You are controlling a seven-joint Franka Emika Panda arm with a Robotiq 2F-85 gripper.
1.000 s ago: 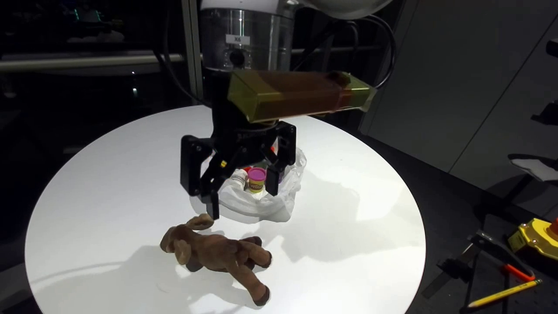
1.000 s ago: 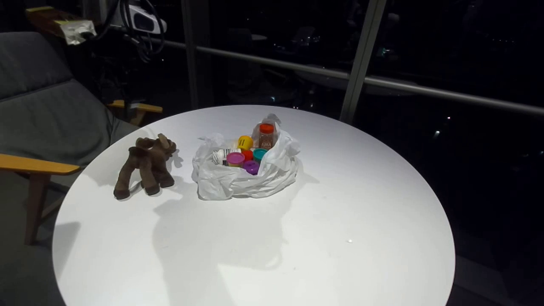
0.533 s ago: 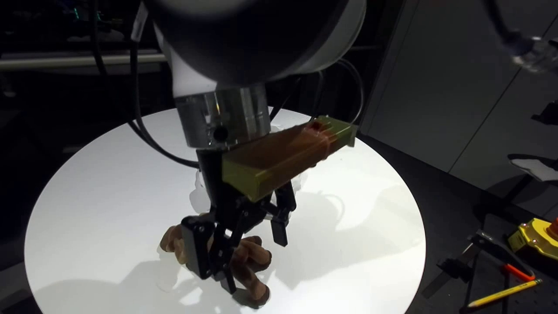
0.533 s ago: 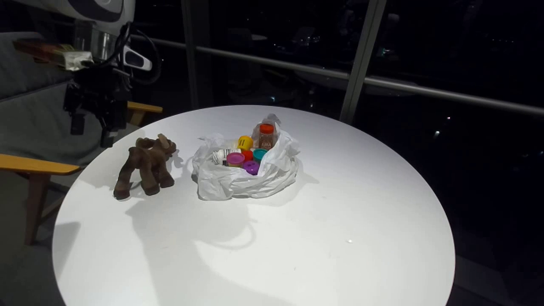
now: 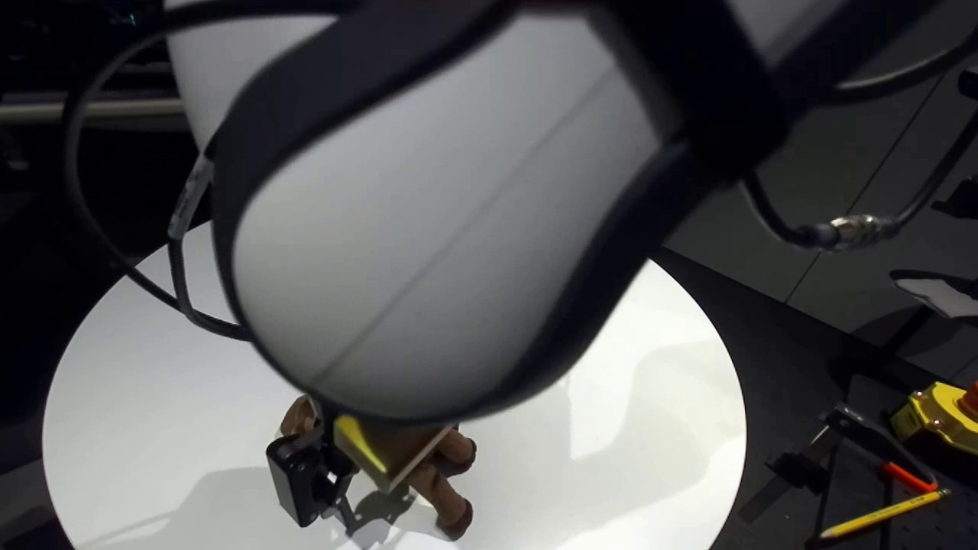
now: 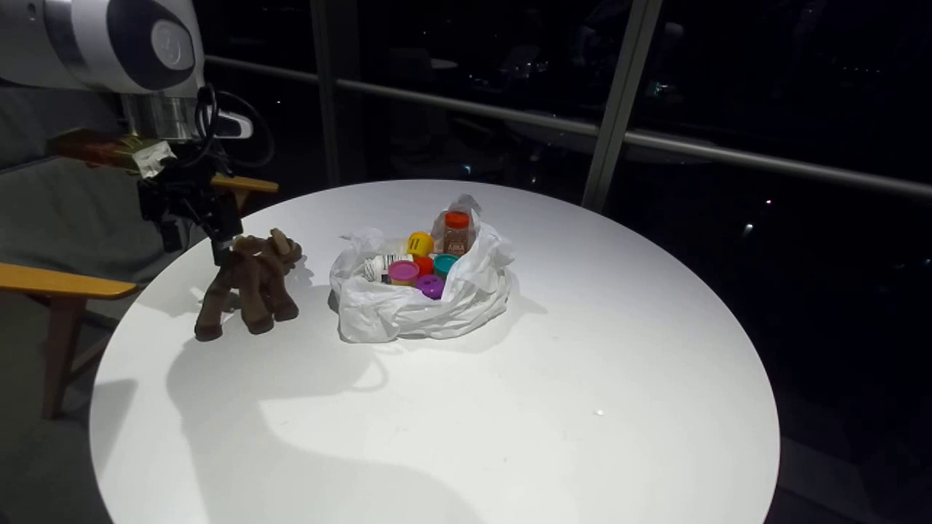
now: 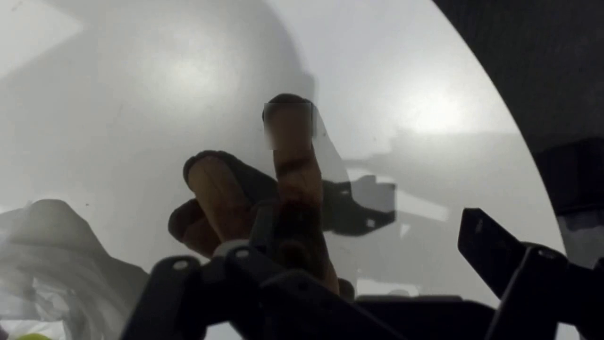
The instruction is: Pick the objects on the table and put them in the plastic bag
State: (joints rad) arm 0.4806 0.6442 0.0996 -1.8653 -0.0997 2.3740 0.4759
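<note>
A brown stuffed animal (image 6: 251, 280) stands on the round white table (image 6: 582, 451). Its legs show in an exterior view (image 5: 443, 493) and in the wrist view (image 7: 297, 174). My gripper (image 6: 198, 244) is open and empty, low at the toy's rear end. In the wrist view the toy's body lies by the left finger, and the open gap (image 7: 368, 222) is right of it. The white plastic bag (image 6: 393, 320) sits open beside the toy. It holds a red-capped jar (image 6: 456, 234), a white bottle (image 6: 377, 268) and several colourful tubs (image 6: 403, 272).
A grey chair with a wooden armrest (image 6: 65, 281) stands at the table's edge near the toy. My arm (image 5: 443, 229) covers the bag in an exterior view. A pencil (image 5: 882, 513) and a yellow box (image 5: 936, 416) lie off the table.
My gripper has come down from high above the table to the toy's rear, staying open. The arm now fills much of an exterior view. Toy and bag have not moved.
</note>
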